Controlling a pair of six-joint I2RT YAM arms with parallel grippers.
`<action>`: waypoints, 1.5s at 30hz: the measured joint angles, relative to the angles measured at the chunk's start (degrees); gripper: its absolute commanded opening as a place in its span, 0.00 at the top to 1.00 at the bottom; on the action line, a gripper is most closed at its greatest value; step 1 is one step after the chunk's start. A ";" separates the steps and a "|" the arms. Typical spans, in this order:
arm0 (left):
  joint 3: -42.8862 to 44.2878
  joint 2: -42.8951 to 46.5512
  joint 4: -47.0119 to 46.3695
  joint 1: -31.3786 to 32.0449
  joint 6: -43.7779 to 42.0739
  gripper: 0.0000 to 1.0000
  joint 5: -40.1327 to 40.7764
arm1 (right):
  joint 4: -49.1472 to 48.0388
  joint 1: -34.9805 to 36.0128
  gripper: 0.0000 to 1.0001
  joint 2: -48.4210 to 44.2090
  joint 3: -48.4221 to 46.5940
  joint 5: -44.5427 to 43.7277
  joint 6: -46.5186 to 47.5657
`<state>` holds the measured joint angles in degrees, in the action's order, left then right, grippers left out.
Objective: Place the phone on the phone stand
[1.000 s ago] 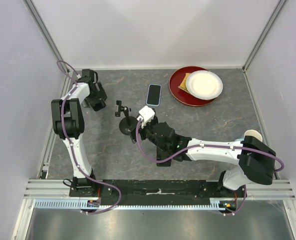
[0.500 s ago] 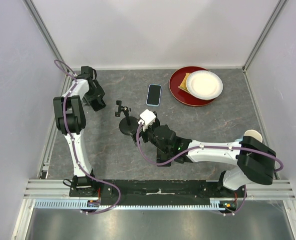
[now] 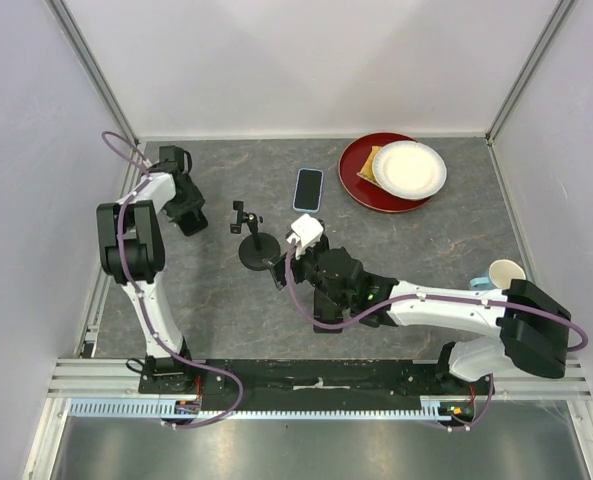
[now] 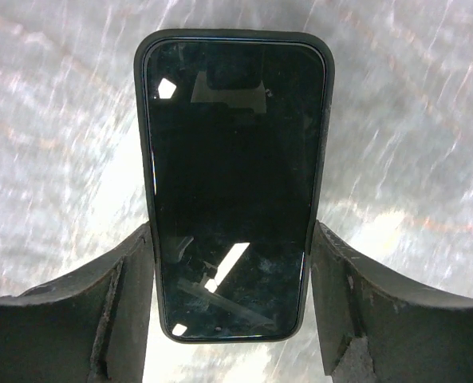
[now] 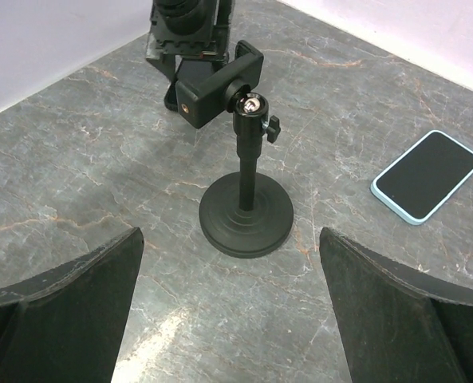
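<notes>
A black phone stand (image 3: 253, 246) with a round base and a clamp on top stands mid-table; it also shows in the right wrist view (image 5: 246, 163). My left gripper (image 3: 190, 214) is near the left wall, behind the stand. In its wrist view the left gripper (image 4: 230, 239) is shut on a black phone (image 4: 232, 175), its fingers pressed to the phone's two long sides. My right gripper (image 3: 279, 268) is open and empty, just in front of the stand's base, as the right wrist view (image 5: 230, 239) shows. A light-blue phone (image 3: 308, 189) lies flat behind the stand and shows in the right wrist view (image 5: 426, 175).
A red plate (image 3: 359, 188) at the back right carries a white paper plate (image 3: 409, 168) and a tan slice (image 3: 368, 164). A white cup (image 3: 504, 272) stands by the right arm's elbow. White walls enclose the table on three sides.
The left gripper has shifted slightly towards the front. The right arm's elbow has swung right, and its gripper has moved a little right, uncovering the cup.
</notes>
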<state>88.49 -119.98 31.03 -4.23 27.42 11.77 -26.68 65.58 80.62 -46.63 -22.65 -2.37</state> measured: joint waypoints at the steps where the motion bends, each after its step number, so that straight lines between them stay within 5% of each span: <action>1: -2.16 1.75 -0.20 -0.09 0.00 0.98 -0.17 | 0.79 0.00 0.02 -0.63 0.00 -0.07 -0.76; 6: -13.22 15.13 -2.97 -0.22 1.20 0.98 -1.60 | 4.39 0.00 0.02 -3.87 0.85 -0.22 -4.72; 11: -22.80 37.70 -10.03 -0.20 4.94 0.98 -3.85 | 8.31 0.07 0.02 -5.11 1.55 -0.35 -9.66; 19: -28.61 60.65 -25.31 2.95 5.92 0.98 -18.10 | 14.32 0.20 0.02 -8.46 2.16 -0.87 -15.91; 32: -41.42 71.25 -40.26 18.97 -4.94 0.98 -48.98 | 27.76 -4.22 0.02 -19.63 -3.48 0.02 -22.58; 38: -41.40 73.53 -40.39 26.93 -11.87 0.98 -52.50 | 41.48 -12.61 0.02 -19.19 -19.78 9.90 -23.71; 45: -41.00 72.30 -37.44 29.68 -17.03 0.98 -52.33 | 45.97 -12.63 0.02 -20.74 -30.49 16.63 -23.54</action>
<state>47.48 -47.68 -6.42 25.45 10.39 -40.56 19.29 52.95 59.88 -77.12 -6.02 -25.91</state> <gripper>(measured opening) 0.732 0.982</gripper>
